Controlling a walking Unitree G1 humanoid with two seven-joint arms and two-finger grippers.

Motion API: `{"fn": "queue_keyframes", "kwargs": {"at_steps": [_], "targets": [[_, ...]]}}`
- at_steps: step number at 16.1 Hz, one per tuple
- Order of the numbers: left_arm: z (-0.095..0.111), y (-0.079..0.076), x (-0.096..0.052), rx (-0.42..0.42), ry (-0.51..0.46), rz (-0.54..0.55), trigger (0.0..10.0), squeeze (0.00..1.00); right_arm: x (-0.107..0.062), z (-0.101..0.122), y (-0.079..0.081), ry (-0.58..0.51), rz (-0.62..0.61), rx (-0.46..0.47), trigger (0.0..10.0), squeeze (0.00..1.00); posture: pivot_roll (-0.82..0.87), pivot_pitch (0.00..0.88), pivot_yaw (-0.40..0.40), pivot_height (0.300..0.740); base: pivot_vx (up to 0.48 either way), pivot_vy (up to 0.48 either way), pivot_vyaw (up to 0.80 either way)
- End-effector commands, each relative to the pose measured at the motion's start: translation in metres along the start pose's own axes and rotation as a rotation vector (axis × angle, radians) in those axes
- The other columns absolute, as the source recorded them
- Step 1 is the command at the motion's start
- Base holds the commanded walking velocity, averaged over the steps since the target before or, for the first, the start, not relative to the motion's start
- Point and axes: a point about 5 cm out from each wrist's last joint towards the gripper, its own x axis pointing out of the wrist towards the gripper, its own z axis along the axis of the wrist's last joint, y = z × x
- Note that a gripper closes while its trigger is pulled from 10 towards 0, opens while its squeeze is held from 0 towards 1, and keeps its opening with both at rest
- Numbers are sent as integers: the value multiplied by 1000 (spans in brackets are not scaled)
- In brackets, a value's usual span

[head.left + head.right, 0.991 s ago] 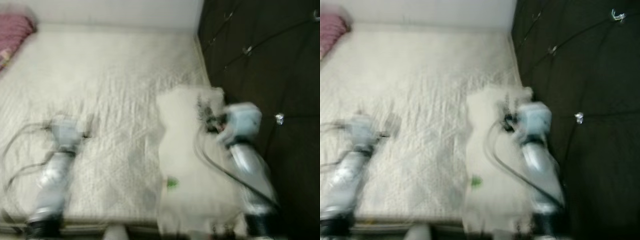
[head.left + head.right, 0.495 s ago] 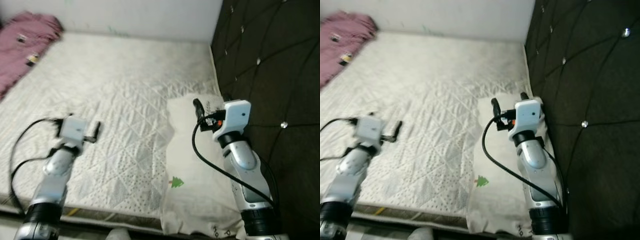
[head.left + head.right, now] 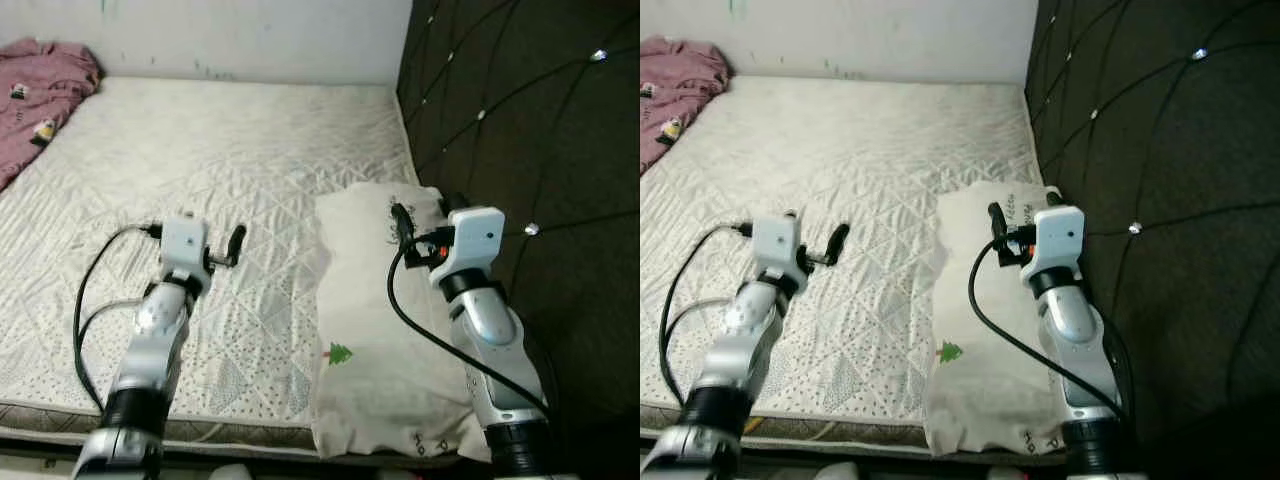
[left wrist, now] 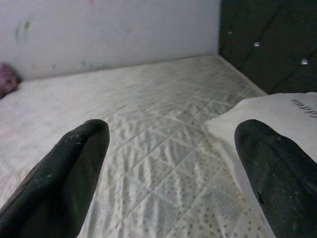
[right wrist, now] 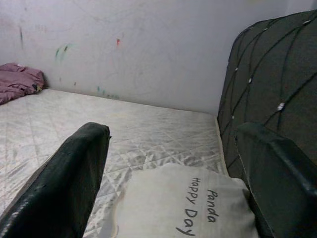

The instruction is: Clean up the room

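Lying crumpled at the far left corner of the white quilted mattress (image 3: 250,160) is a pink patterned cloth (image 3: 40,95), well apart from both arms. Nearer me, the left gripper (image 3: 236,243) hovers high over the bare quilting, its two black fingers (image 4: 64,173) spread wide with nothing between them. Just beside it to the right lies a cream rectangular pillow (image 3: 375,340), with a small green tree printed on it and the words "Panda Happy Day" at its far end, resting lengthwise along the mattress's right edge. The right gripper (image 3: 425,215) hangs over the pillow's far half, fingers (image 5: 64,183) likewise parted and empty. Against the pillow's right side rises a dark tufted headboard (image 3: 520,130) studded with shiny buttons, and a pale marked wall (image 5: 124,44) closes the far end.
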Motion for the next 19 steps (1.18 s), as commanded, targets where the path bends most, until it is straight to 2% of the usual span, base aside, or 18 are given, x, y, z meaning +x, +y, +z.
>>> {"fn": "queue_keyframes", "kwargs": {"at_steps": [1,5,6,9,12,17,19], "targets": [[0,3,-14,-50,-19,57,10000,0,-1,2,-3,-10,-25,-2,10000,0,-52,0,28,740,0,0,0],[-6,3,-29,-73,10,87,10000,0,2,2,-1,-5,-23,5,10000,0,-33,0,15,740,0,0,0],[-6,6,-33,-86,23,125,10000,0,2,2,1,-4,-21,7,10000,0,-25,0,13,740,0,0,0],[-7,10,-42,-72,23,142,10000,0,-6,-4,1,26,-56,17,10000,0,-28,0,18,740,0,0,0],[-8,8,-47,-75,41,132,10000,0,-14,-11,-2,66,-73,-1,10000,0,-30,0,23,740,0,0,0],[-9,6,-52,-93,66,126,10000,0,-18,-12,-3,80,-89,26,10000,0,-29,0,20,740,0,0,0],[-9,5,-53,-98,70,122,10000,0,-18,-12,-3,80,-86,27,10000,0,-29,0,20,740,0,442,0]]}}
